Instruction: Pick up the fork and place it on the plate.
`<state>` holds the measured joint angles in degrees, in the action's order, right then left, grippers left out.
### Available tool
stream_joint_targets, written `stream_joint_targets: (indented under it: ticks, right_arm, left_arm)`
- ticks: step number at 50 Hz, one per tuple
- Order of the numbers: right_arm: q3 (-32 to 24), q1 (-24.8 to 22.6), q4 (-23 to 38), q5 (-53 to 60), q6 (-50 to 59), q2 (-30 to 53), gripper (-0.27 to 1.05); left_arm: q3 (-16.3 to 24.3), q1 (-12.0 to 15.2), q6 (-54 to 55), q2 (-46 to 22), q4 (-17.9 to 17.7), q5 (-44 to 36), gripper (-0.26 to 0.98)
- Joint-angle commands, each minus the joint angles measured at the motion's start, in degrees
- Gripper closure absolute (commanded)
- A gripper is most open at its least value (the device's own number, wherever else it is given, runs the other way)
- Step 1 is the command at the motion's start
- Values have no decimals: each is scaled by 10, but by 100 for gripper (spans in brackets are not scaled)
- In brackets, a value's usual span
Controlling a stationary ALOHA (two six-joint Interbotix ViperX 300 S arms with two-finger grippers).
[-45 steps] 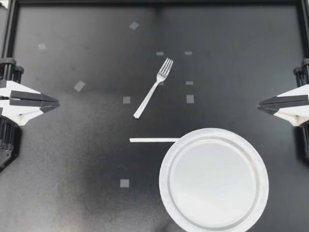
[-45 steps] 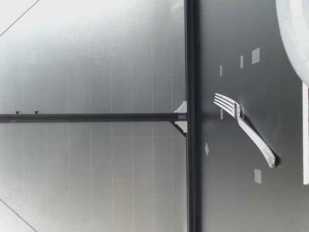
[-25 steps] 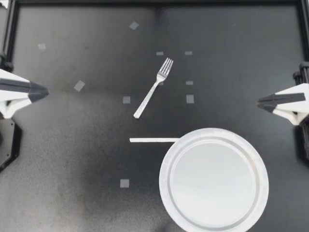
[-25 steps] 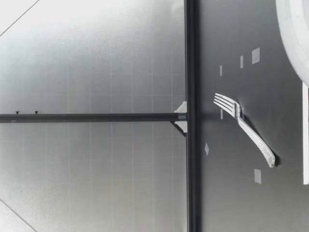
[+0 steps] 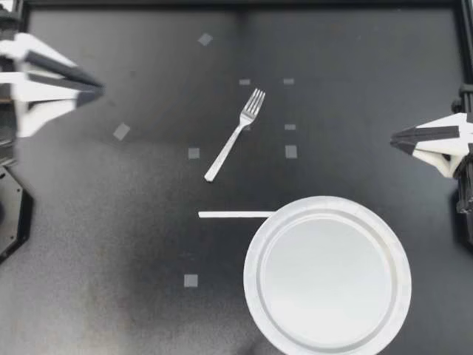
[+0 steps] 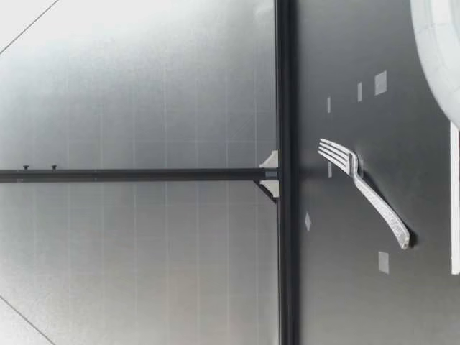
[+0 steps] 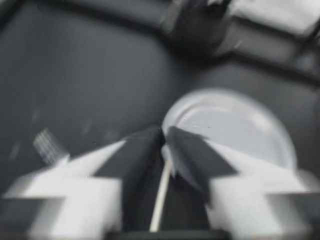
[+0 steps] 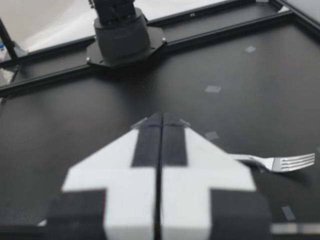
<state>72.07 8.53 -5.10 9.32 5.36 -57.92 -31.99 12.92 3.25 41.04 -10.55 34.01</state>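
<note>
Top view, nearest first: the plate (image 5: 251, 275) sits empty on the desk (image 5: 111, 222), with a white strip (image 5: 235, 214) touching its rim. Just beyond the plate and apart from it, the fork (image 5: 235, 137) lies flat, its handle end toward the plate and its tines pointing away. Tape squares (image 5: 194, 153) are scattered around it. My right claw (image 5: 393, 139) hangs beyond the plate's rim, clenched on nothing, with its pads pressed together in the right wrist view. My left claw (image 5: 96, 89) is farthest from the plate and well clear of the fork; it is at least partly open, though I cannot tell whether it is still opening.

The likeliest trouble, I judge, is the pick itself. The fork is thin and flush with the desk, so a claw coming down off the handle's line could skid it aside, or pinch one edge and drop it short of the plate. A claw arriving clenched would merely shove it. Only the flat strip lies between fork and plate, and it should not hinder a lifted carry.
</note>
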Motion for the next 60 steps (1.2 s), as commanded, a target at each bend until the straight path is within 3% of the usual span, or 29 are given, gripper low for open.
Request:
stream_joint_targets:
  ticks: [1, 4, 10, 16, 25, 40, 49, 60]
  right_arm:
    - [-4, 4, -1, 0, 1, 2, 64]
    - [-3, 4, -1, -5, 3, 2, 57]
    - [-2, 4, -1, -18, 11, 2, 48]
    - [-1, 4, -1, -29, 23, 1, 48]
    - [7, 4, 0, -30, 31, -4, 48]
    - [27, 4, -1, -31, 31, -32, 48]
    - [39, 4, -1, -31, 31, -48, 48]
    - [40, 4, 0, -30, 31, -48, 48]
  left_arm:
    - [41, 18, 2, -51, -4, 51, -4]
    - [76, 28, 6, -96, -4, 100, -14]
    - [158, 54, 22, -189, -4, 214, -5]
    - [233, 62, 19, -301, -4, 317, 0]
    - [276, 66, 3, -411, -4, 320, 0]
    - [238, 72, 19, -505, -11, 169, 0]
    - [187, 73, 40, -492, -19, 76, 1]
    - [159, 72, 58, -524, -20, 62, 1]
